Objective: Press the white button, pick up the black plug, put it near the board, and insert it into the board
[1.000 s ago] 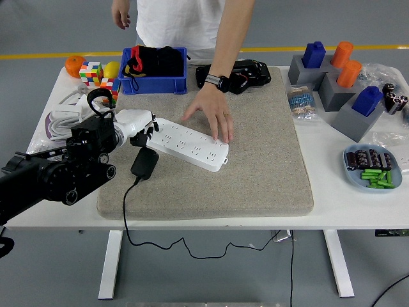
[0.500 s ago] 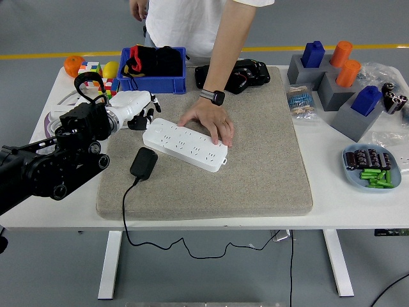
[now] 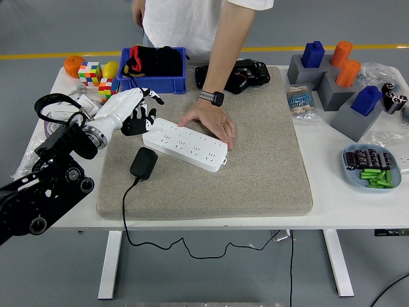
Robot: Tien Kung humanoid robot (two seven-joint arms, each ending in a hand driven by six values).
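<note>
Your left hand (image 3: 133, 110) hovered empty, fingers loosely spread, at power strip's (image 3: 185, 143) nine o'clock end. Button step in hand; black plug (image 3: 144, 162) likely next.

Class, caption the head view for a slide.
Robot's left hand hovers beside white power strip steadied by a person's hand; black plug lies unplugged.

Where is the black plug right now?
In the head view the black plug lies on the grey mat, left of centre, just in front of the white power strip, apart from the left hand.
</note>
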